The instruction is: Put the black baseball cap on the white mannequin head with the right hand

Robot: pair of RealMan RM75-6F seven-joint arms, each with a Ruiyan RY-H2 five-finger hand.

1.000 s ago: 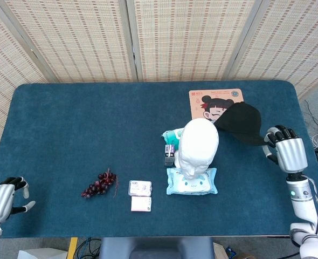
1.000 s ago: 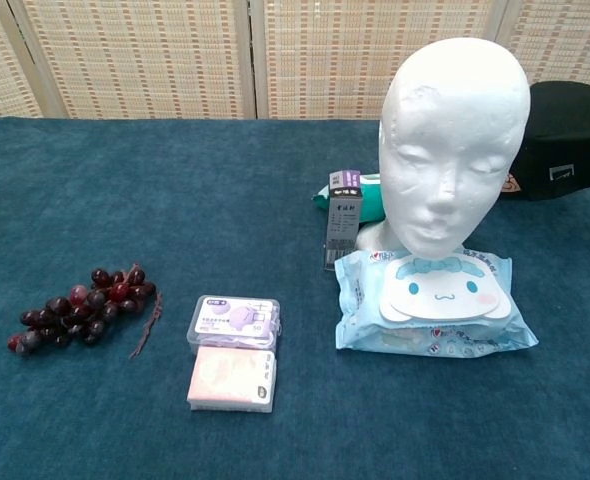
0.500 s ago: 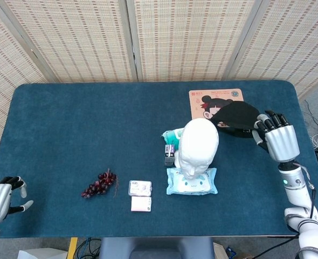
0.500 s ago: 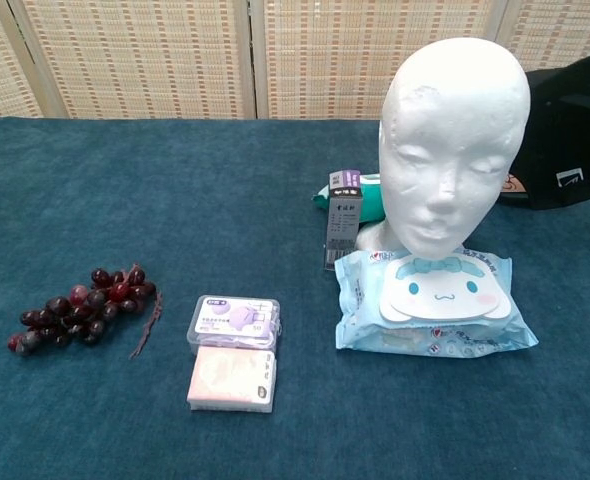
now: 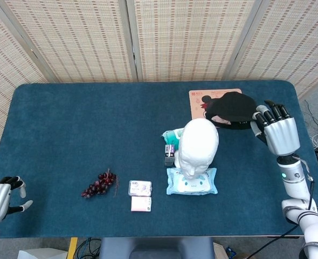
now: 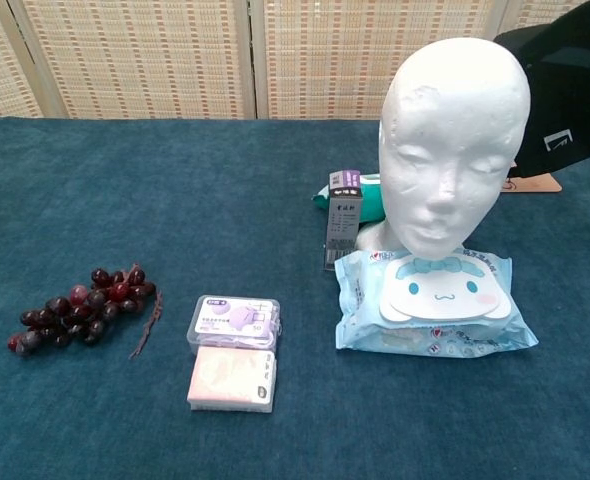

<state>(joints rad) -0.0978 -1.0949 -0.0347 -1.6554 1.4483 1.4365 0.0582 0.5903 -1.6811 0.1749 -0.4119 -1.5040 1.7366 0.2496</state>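
Note:
The white mannequin head stands upright right of the table's middle, bare on top. My right hand holds the black baseball cap by its right edge, lifted off the table behind and to the right of the head. In the chest view the cap hangs tilted at the upper right, level with the head's crown, and the right hand is out of frame. My left hand hovers above the table at the near left corner, fingers apart, holding nothing.
A blue wipes pack lies in front of the head, a teal packet and a small dark box to its left. An orange cartoon mat lies under the cap. Grapes and two small packs sit near the front.
My right hand has lifted the cap off the table and carried it up and leftward, toward the mannequin head. The left hand has stayed put.

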